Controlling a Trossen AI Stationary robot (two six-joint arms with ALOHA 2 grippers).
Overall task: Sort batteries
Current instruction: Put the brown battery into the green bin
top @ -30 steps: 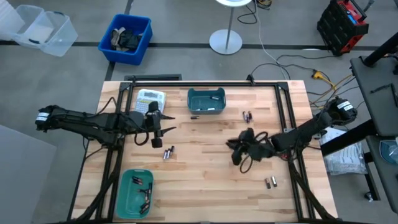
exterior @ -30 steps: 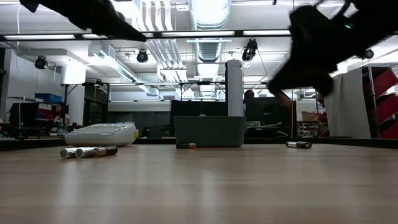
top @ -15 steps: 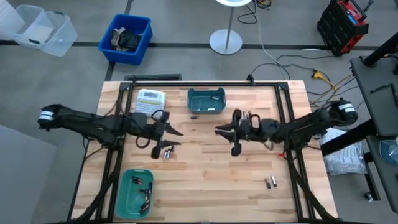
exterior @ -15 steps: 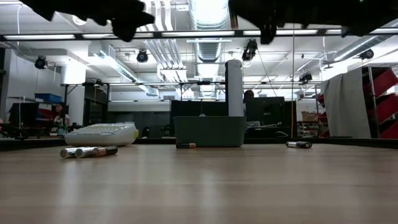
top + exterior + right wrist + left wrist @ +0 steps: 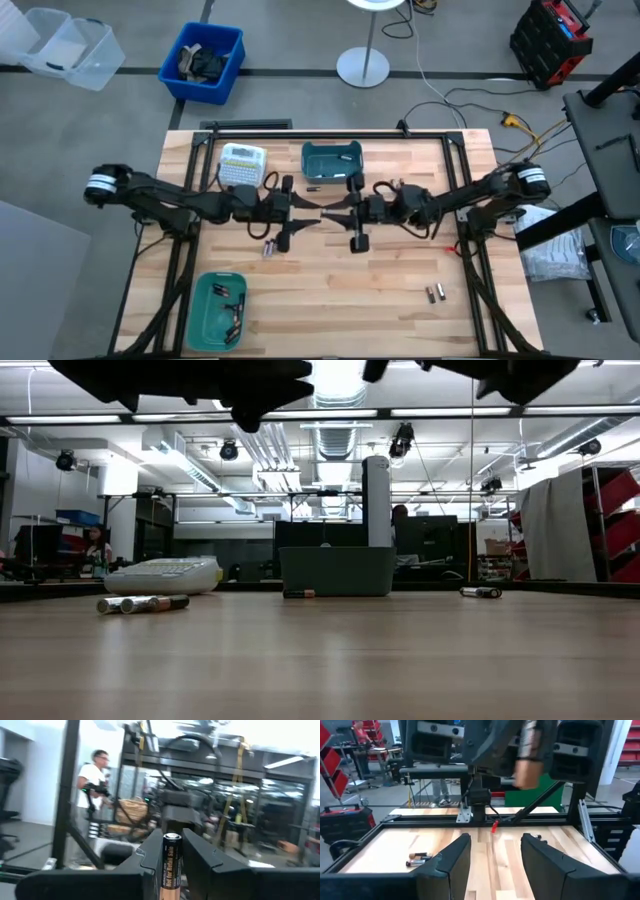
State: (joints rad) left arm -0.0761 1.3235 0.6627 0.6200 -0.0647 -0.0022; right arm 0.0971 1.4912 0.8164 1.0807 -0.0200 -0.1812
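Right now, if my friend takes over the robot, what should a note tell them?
Right gripper: shut on a battery, held up over the table's middle, facing the left gripper.
Left gripper: open, empty, raised and pointing at the right one; it looks like a hand-over is about to happen.
Loose batteries: a pair below the left gripper, one in front of the far teal bin, a pair near the right front of the table.
Done: a few batteries already lie in the near teal bin.
Left: finish the pass, bin that battery, then collect the loose ones.
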